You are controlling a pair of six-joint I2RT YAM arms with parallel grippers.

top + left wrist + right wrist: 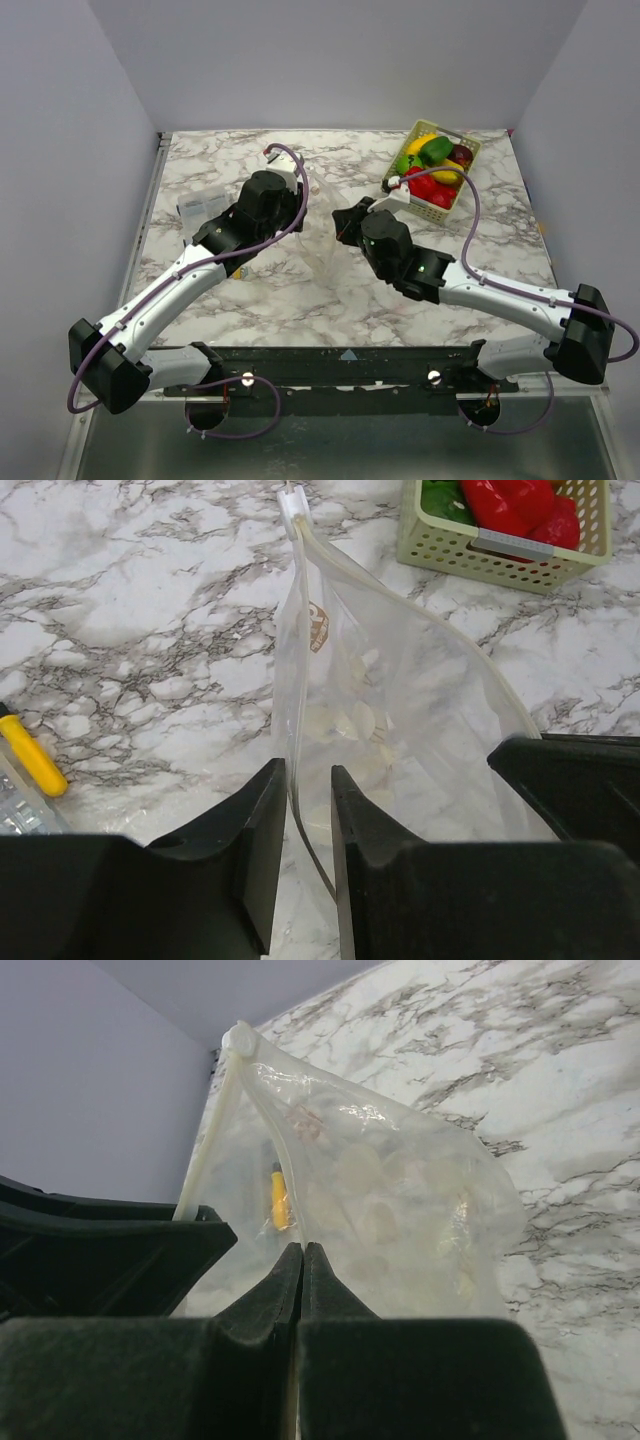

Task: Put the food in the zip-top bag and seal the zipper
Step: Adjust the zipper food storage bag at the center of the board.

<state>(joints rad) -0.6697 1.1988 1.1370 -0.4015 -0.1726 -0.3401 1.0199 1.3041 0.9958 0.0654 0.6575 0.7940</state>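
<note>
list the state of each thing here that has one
clear crinkly plastic zip-top bag: held upright, no food inside
zipper: unsealed, mouth open
glossy plastic toy food: in pale-green lattice basket
left gripper: narrowly open around bag edge
right gripper: shut on bag edge

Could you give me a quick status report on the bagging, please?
Right end effector shut on zip-top bag rim. Left end effector narrowly open, astride opposite rim. Bag mouth open. Food in basket, none seen in bag.

left end effector [308, 772]: narrowly apart | right end effector [302, 1250]: clamped
</note>
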